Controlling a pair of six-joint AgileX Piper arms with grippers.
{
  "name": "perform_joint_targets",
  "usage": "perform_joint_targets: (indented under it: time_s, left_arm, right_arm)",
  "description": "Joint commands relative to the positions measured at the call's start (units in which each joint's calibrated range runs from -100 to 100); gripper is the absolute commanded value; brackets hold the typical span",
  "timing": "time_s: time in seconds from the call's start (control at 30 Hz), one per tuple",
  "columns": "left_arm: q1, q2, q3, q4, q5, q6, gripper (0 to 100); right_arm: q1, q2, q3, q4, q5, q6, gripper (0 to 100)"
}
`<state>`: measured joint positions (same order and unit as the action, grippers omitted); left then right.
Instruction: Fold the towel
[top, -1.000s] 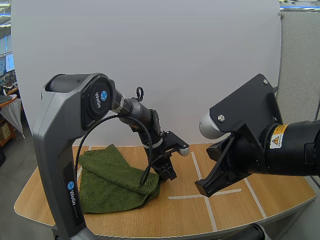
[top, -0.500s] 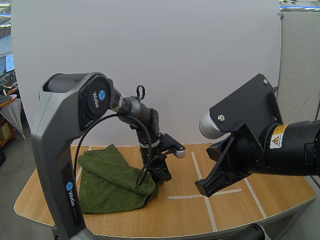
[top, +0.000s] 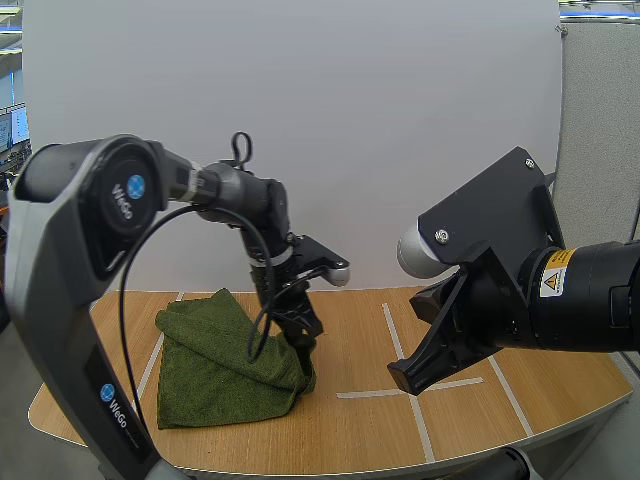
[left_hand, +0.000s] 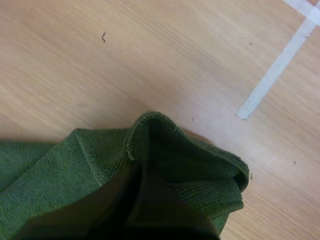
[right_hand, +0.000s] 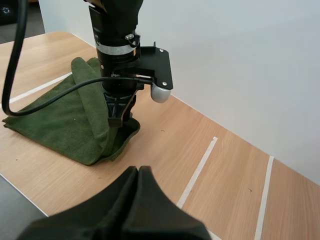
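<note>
Towel (top: 210, 365) bunched on table (top: 450, 425), its folded edge pinched in left tool (top: 302, 345), right tool (right_hand: 138, 172) closed empty, well apart

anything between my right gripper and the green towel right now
No loose object on the table between them. But the left gripper is planted on the green towel's edge facing the right gripper, pinching a fold there, so it blocks a straight approach from that side.
</note>
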<state>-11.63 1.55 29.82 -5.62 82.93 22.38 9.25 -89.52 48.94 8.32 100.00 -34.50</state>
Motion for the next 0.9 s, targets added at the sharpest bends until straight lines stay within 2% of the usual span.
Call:
perform_joint_targets:
  time_s: [0.0, 0.33, 0.63, 0.87]
  left_arm:
    - [1.17, -2.96, 2.94, -0.11, 1.18, 1.15, 0]
    - [5.13, -14.03, 9.86, -0.11, 1.34, 3.11, 0]
    - [9.89, -24.79, 13.25, -0.09, 7.02, 5.98, 0]
    - [13.82, -27.77, 20.37, -0.99, 7.17, 9.74, 0]
  right_arm:
    - [0.1, -0.3, 0.15, 1.64, 0.0, -0.25, 0]
    - [0.1, -0.3, 0.15, 2.11, 0.0, -0.48, 0]
    - [0.57, -0.3, 0.15, 2.12, 0.0, -0.48, 0]
    - [0.58, -0.3, 0.15, 2.34, 0.0, -0.48, 0]
